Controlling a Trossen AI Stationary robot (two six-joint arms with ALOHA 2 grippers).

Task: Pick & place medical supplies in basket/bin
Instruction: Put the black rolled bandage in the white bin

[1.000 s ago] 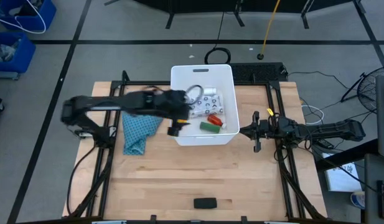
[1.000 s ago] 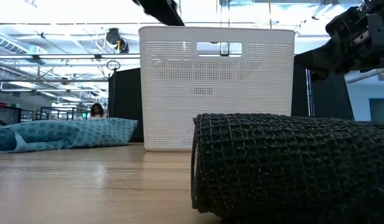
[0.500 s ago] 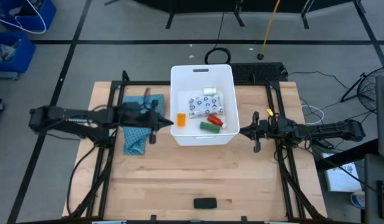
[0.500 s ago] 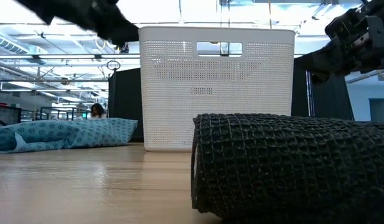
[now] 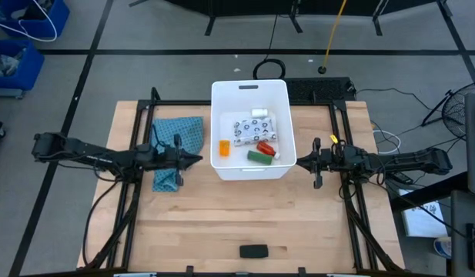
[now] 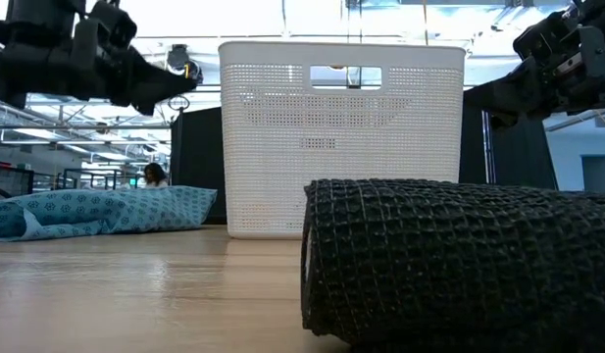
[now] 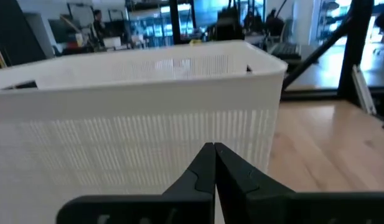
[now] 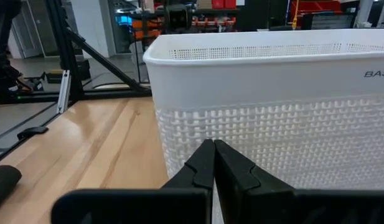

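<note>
The white basket stands at the table's far middle. In it lie a dotted packet, a red bottle, an orange bottle, a white roll and a green block. A black bar lies flat by the near edge and fills the low view's foreground. My left gripper hangs shut and level just left of the basket, pointing at its wall. My right gripper hangs shut and level just right of the basket.
A teal patterned cloth lies on the table left of the basket, partly under my left arm. Black frame rails run along both table sides. Bare wood stretches between the basket and the black bar.
My left gripper has drawn back from over the basket toward the table's left edge and sunk, tipping from slanting down to level. The orange bottle, hidden under it before, now shows lying in the basket. My right arm has kept still.
</note>
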